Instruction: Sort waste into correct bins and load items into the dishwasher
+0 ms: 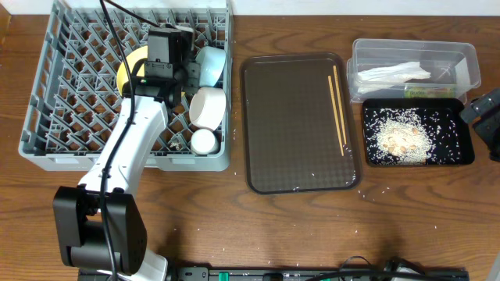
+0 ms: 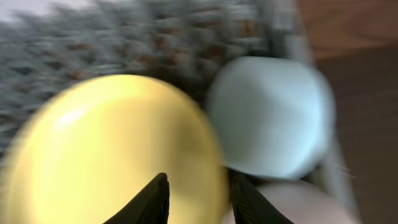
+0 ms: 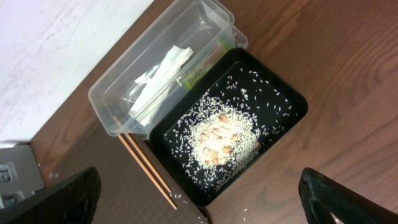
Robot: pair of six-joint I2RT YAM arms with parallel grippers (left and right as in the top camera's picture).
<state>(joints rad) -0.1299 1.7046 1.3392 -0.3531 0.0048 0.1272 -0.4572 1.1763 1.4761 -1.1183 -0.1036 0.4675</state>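
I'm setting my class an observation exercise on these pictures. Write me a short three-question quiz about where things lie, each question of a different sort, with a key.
1. Count: how many dishes sit in the dish rack?
2. True or false: the chopsticks lie on the brown tray.
3. The rice lies in: A) the dish rack, B) the black tray, C) the brown tray.

Key
1. Four: yellow plate, light-blue bowl, white bowl, white cup.
2. True.
3. B.
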